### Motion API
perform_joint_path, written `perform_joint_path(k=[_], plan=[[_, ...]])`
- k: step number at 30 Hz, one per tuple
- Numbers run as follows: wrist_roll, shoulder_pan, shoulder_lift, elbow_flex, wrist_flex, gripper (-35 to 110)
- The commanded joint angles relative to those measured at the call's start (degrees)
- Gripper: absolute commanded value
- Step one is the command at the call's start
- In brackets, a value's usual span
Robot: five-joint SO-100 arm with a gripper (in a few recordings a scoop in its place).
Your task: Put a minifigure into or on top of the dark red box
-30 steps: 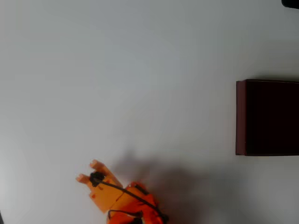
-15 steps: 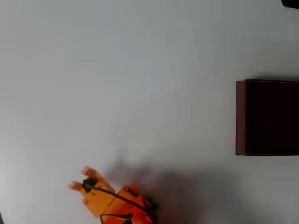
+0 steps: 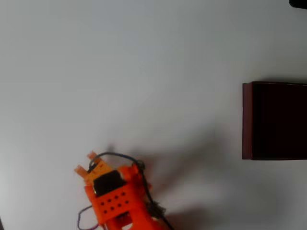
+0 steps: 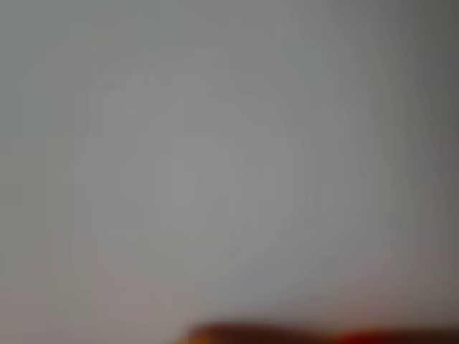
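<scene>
Overhead view: the dark red box (image 3: 274, 120), rectangular with maroon walls and a near-black inside, sits cut by the right edge. Far to its lower left, across bare matte white table (image 3: 144, 72), the orange plastic gripper (image 3: 86, 162) points up-left, fingertips slightly apart, nothing visible between them. Wrist view: blurred grey table (image 4: 215, 143), with an orange-red smear at the bottom edge.
</scene>
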Motion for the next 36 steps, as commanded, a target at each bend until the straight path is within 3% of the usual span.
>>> perform_joint_path(k=[1,7,21,36], plan=[[0.1,1.0,12.1,5.3,-0.2,12],[5.8,-1.8,11.8,4.8,0.9,17],[2.9,6.7,4.9,3.9,0.4,15],[12.0,4.6,9.3,7.6,4.0,14]])
